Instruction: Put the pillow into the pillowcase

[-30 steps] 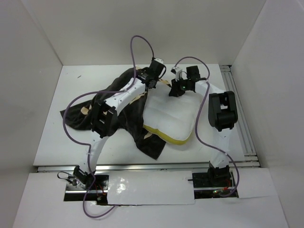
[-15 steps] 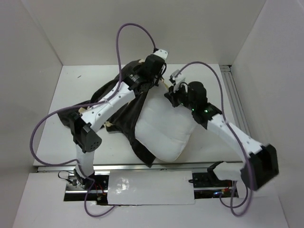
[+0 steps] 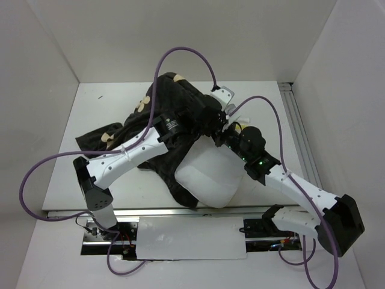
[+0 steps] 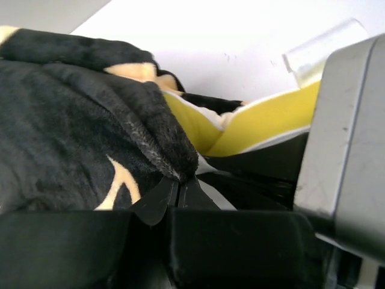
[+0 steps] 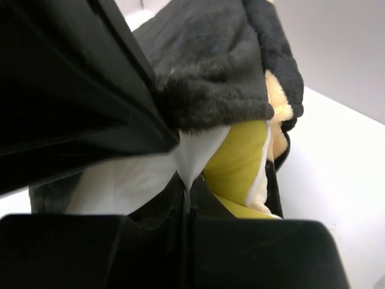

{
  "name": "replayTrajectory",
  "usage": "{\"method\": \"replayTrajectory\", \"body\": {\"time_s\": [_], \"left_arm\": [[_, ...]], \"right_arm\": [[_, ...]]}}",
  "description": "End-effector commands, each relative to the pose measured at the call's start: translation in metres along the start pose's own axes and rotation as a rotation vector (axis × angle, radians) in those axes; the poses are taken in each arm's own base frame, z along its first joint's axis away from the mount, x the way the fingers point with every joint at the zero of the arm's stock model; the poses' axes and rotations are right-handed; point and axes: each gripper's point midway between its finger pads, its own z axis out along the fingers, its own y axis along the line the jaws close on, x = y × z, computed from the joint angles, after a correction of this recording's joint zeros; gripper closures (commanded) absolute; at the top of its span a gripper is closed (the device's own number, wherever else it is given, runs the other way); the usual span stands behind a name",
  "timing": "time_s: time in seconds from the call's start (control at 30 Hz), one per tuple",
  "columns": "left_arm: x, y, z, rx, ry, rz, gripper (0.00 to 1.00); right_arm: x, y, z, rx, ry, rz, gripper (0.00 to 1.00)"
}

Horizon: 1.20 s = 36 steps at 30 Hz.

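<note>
Pillowcase (image 3: 171, 114) sits heaped over the far end of the pillow (image 3: 207, 180) near the middle of the table (image 3: 108, 105), with a flap trailing off to my left. The pillow's near half lies bare and white, between my two arms and close to the table's near edge.

My left gripper (image 4: 180, 183) has its fingers together, pinching a fold of the pillowcase's dark plush edge. Just beyond that pinch the pillow's yellow piping (image 4: 258, 123) shows under the plush.

My right gripper (image 5: 187, 183) is also closed, nipping a tuck of the pillow's white cloth. The pillowcase hangs right above that pinch, touching the pillow, with yellow showing beside it.

From above, both grippers meet at the pillow's far end, almost touching, the left one (image 3: 213, 117) just beyond the right one (image 3: 231, 135). How far the pillow reaches inside the pillowcase I cannot tell, since the plush and my wrists cover that end.
</note>
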Motion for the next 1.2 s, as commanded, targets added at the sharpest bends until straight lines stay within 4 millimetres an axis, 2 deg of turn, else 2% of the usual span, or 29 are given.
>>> {"method": "replayTrajectory", "body": {"time_s": [0.0,0.03,0.07,0.1,0.13,0.2,0.23,0.27,0.3,0.33,0.37,0.4,0.5,0.53,0.63,0.67,0.7,0.77,0.8,0.87,0.9,0.93,0.97,1.0,1.03,1.07,1.1,1.13,1.17], "left_arm": [[-0.056,-0.082,-0.069,0.372,-0.210,-0.058,1.00],[-0.053,-0.090,-0.075,0.398,-0.207,-0.048,1.00],[-0.056,-0.087,-0.081,0.401,-0.218,-0.064,1.00],[-0.054,-0.091,-0.083,0.410,-0.210,-0.056,1.00],[-0.056,-0.092,-0.089,0.428,-0.218,-0.058,1.00],[-0.065,-0.092,-0.101,0.466,-0.243,-0.066,1.00],[-0.074,-0.089,-0.106,0.468,-0.270,-0.063,1.00],[-0.079,-0.088,-0.110,0.469,-0.283,-0.069,1.00],[-0.085,-0.082,-0.111,0.445,-0.299,-0.079,1.00],[-0.089,-0.080,-0.115,0.445,-0.314,-0.073,1.00],[-0.097,-0.078,-0.120,0.447,-0.335,-0.082,1.00],[-0.097,-0.078,-0.120,0.447,-0.335,-0.083,1.00],[-0.106,-0.080,-0.135,0.505,-0.379,-0.080,1.00],[-0.110,-0.080,-0.141,0.521,-0.397,-0.085,1.00],[-0.101,-0.085,-0.140,0.549,-0.378,-0.071,1.00],[-0.095,-0.089,-0.136,0.558,-0.361,-0.062,1.00],[-0.077,-0.098,-0.124,0.572,-0.315,-0.041,1.00],[-0.057,-0.115,-0.114,0.626,-0.265,-0.041,1.00],[-0.032,-0.124,-0.103,0.642,-0.202,-0.042,1.00],[-0.007,-0.137,-0.098,0.682,-0.157,-0.033,1.00],[0.021,-0.144,-0.082,0.678,-0.119,-0.040,1.00],[0.029,-0.145,-0.080,0.681,-0.119,-0.068,1.00],[0.042,-0.150,-0.073,0.690,-0.104,-0.063,1.00],[0.064,-0.158,-0.065,0.716,-0.079,-0.053,1.00],[0.072,-0.165,-0.067,0.756,-0.061,-0.057,1.00],[0.082,-0.176,-0.072,0.831,-0.036,-0.056,1.00],[0.085,-0.180,-0.073,0.857,-0.036,-0.054,1.00],[0.093,-0.189,-0.072,0.879,-0.018,-0.054,1.00],[0.096,-0.192,-0.067,0.880,-0.021,-0.055,1.00]], "right_arm": [[-0.044,0.015,0.007,-0.007,-0.262,0.097,1.00],[-0.059,0.016,0.001,0.004,-0.336,0.124,1.00],[-0.053,0.014,-0.003,0.017,-0.344,0.138,1.00],[-0.058,0.017,-0.008,0.014,-0.371,0.142,1.00],[-0.075,0.015,-0.019,0.019,-0.437,0.159,1.00],[-0.081,0.019,-0.033,0.018,-0.481,0.185,1.00],[-0.090,0.018,-0.050,0.036,-0.547,0.213,1.00],[-0.106,0.013,-0.061,0.054,-0.609,0.238,1.00],[-0.100,0.007,-0.069,0.090,-0.623,0.256,1.00],[-0.103,0.008,-0.077,0.092,-0.653,0.278,1.00],[-0.116,0.003,-0.093,0.104,-0.720,0.303,1.00],[-0.109,0.004,-0.097,0.103,-0.723,0.321,1.00],[-0.105,-0.011,-0.110,0.170,-0.785,0.376,1.00],[-0.110,-0.016,-0.114,0.193,-0.810,0.381,1.00],[-0.114,-0.029,-0.107,0.276,-0.801,0.411,1.00],[-0.114,-0.029,-0.101,0.279,-0.782,0.406,1.00],[-0.106,-0.032,-0.090,0.300,-0.740,0.412,1.00],[-0.094,-0.039,-0.081,0.348,-0.717,0.455,1.00],[-0.088,-0.042,-0.082,0.356,-0.735,0.510,1.00],[-0.074,-0.051,-0.077,0.405,-0.716,0.530,1.00],[-0.059,-0.050,-0.068,0.413,-0.659,0.528,1.00],[-0.067,-0.053,-0.067,0.420,-0.668,0.527,1.00],[-0.064,-0.054,-0.067,0.432,-0.663,0.541,1.00],[-0.065,-0.058,-0.068,0.450,-0.679,0.560,1.00],[-0.063,-0.059,-0.070,0.456,-0.690,0.575,1.00],[-0.052,-0.064,-0.070,0.481,-0.674,0.569,1.00],[-0.052,-0.065,-0.071,0.486,-0.679,0.586,1.00],[-0.040,-0.069,-0.068,0.505,-0.649,0.579,1.00],[-0.037,-0.070,-0.067,0.500,-0.644,0.602,1.00]]}}
